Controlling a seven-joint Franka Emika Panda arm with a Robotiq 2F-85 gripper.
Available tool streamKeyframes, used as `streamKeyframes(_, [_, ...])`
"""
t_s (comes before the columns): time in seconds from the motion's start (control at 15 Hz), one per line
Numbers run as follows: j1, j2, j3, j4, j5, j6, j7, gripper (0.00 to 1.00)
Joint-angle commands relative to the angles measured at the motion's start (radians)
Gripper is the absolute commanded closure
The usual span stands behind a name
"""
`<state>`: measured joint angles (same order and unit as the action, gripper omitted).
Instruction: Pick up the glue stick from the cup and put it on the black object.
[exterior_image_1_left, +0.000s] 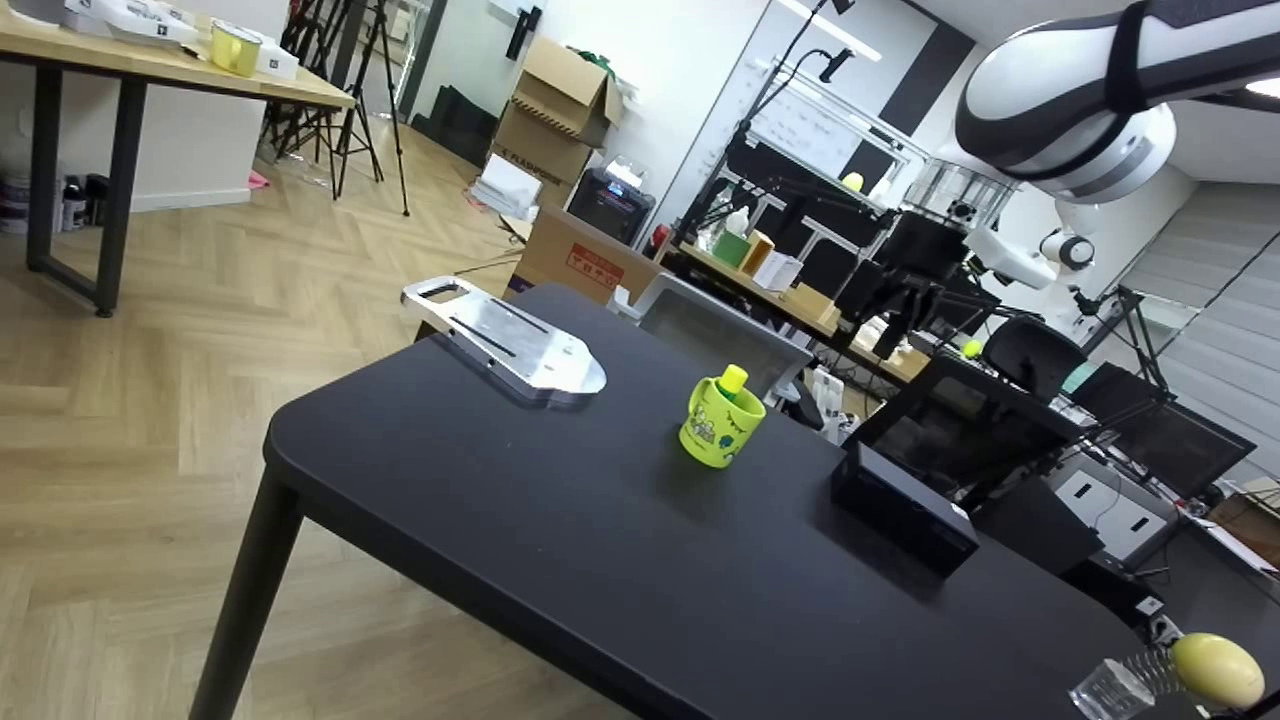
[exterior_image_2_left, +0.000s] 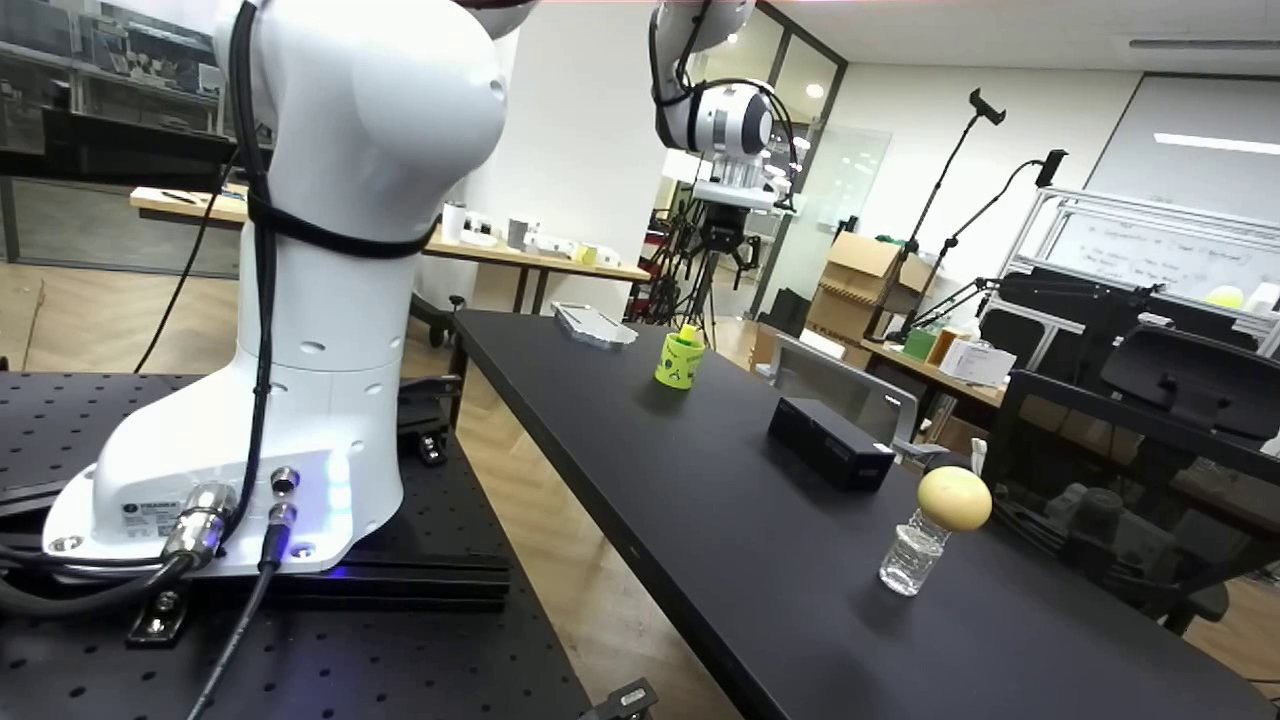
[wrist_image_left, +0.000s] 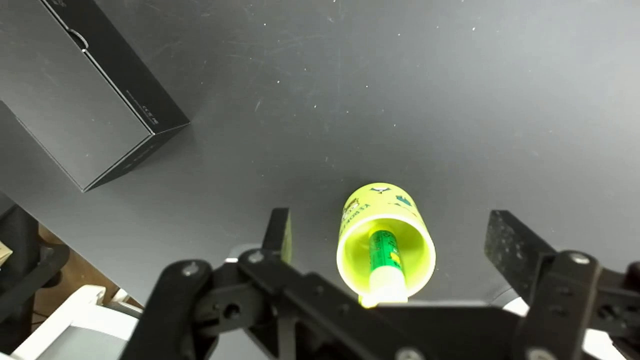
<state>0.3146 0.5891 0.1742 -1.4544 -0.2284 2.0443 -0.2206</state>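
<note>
The lime-green cup (exterior_image_1_left: 712, 432) stands upright on the black table, also in an exterior view (exterior_image_2_left: 678, 364) and the wrist view (wrist_image_left: 381, 201). The glue stick (wrist_image_left: 385, 250), green with a pale yellow cap, stands in the cup and sticks out above its rim; it shows in both exterior views (exterior_image_1_left: 733, 380) (exterior_image_2_left: 688, 332). The black box (exterior_image_1_left: 905, 510) lies apart from the cup, also in an exterior view (exterior_image_2_left: 830, 445) and at the wrist view's upper left (wrist_image_left: 75, 95). My gripper (wrist_image_left: 395, 240) is open and empty, its fingers apart on either side of the cup in the wrist view. Exterior views show it high above the table (exterior_image_1_left: 880, 325) (exterior_image_2_left: 728, 262).
A flat white-grey tray-like piece (exterior_image_1_left: 510, 345) lies near the table's far end. A yellow ball (exterior_image_2_left: 954, 499) on a clear jar (exterior_image_2_left: 911, 555) stands beyond the black box at the opposite end. Chairs (exterior_image_1_left: 725, 325) stand along the table's edge behind the cup and box.
</note>
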Motion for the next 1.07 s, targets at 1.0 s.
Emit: streamKeyframes(1.0, [0.132, 0.487, -0.002, 0.705, -0.025, -0.255, -0.144, 0.0])
